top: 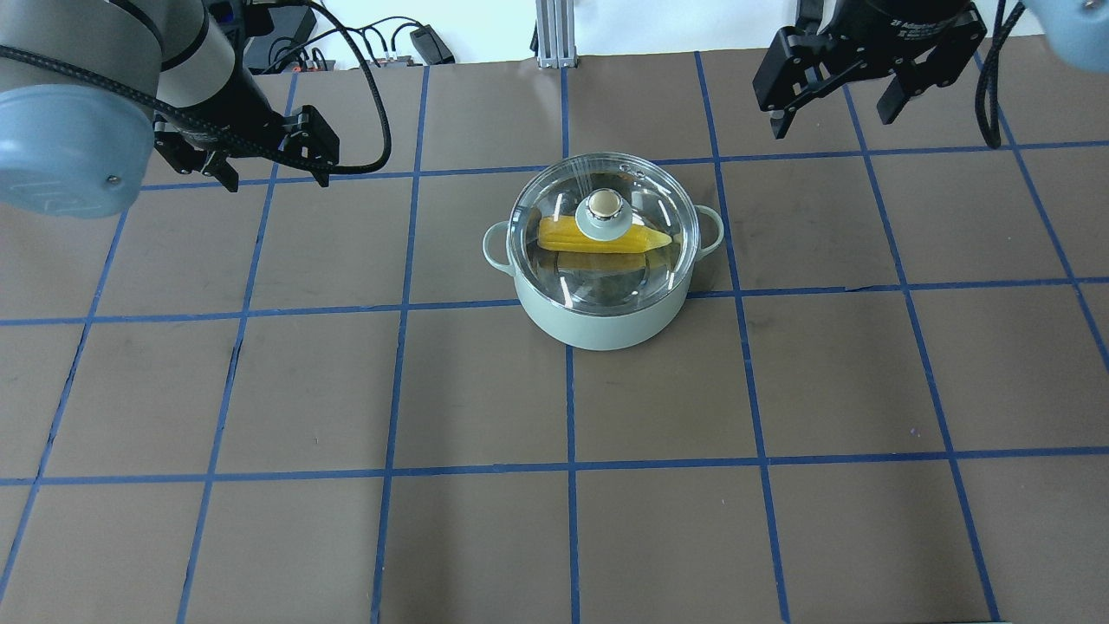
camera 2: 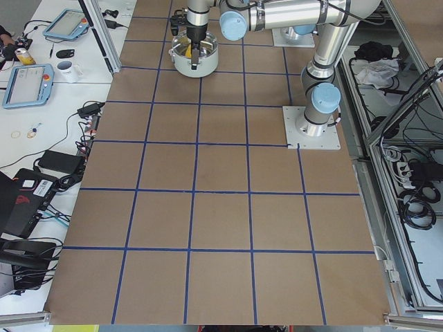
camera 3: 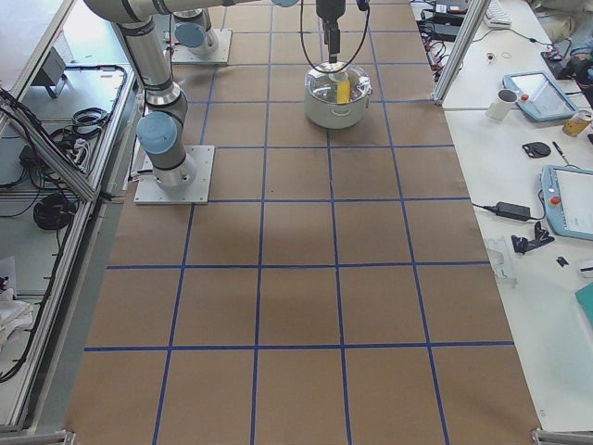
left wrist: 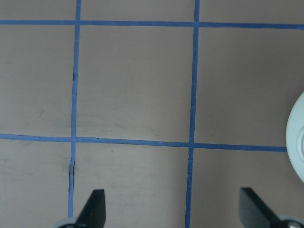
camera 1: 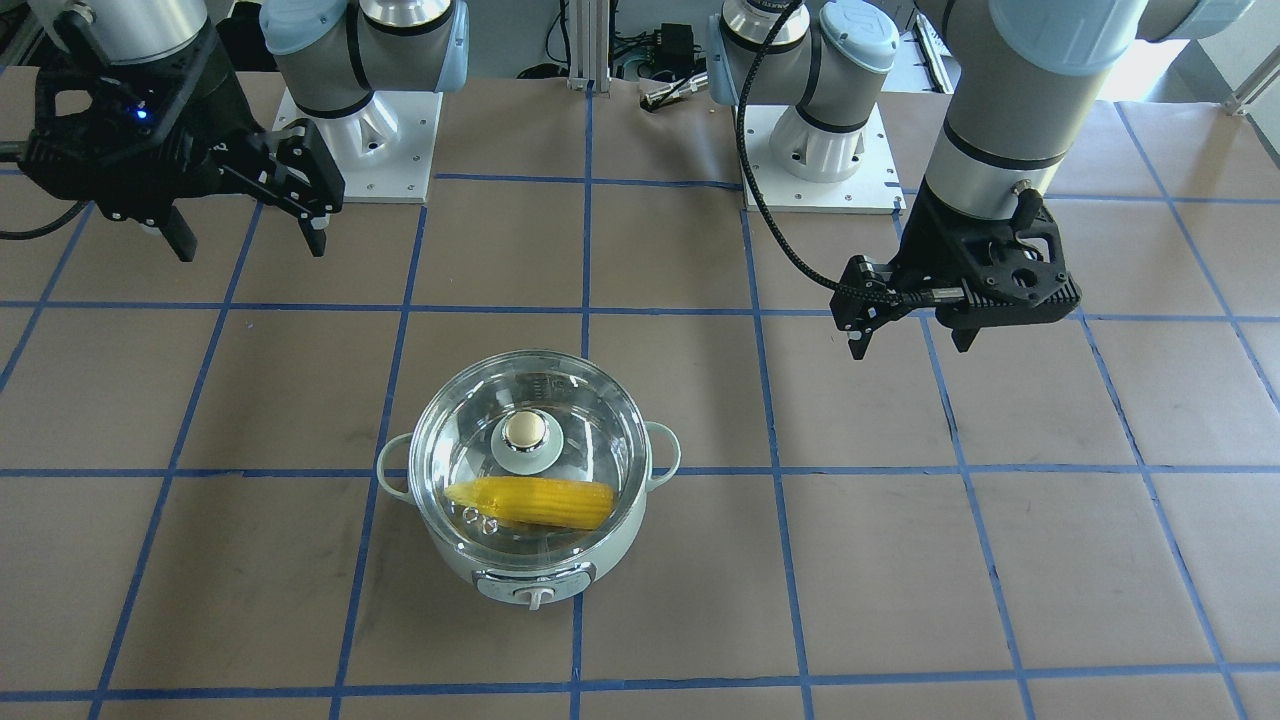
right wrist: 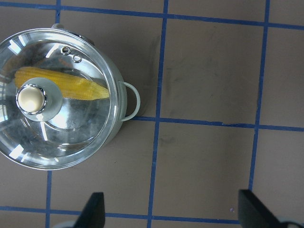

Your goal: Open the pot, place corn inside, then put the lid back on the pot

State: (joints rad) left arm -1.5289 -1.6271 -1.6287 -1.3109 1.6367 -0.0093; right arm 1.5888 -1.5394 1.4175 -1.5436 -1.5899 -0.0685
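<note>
Pot: stood upright near the middle of the table, with the control knob facing away from the robot bases and one loop handle on each side. Was covered by the lid, seated level on the rim with its metallic knob up at centre. Held the corn, visible through the glass, lying across the interior with the pointed end toward the robot's right.

Left gripper: hung above the table on the robot's left, well apart from the pot, with jaws spread wide and nothing between them.

Right gripper: hung above the table on the robot's right, well apart from the pot, likewise spread wide and empty.

Table: was divided into squares by blue tape lines.
</note>
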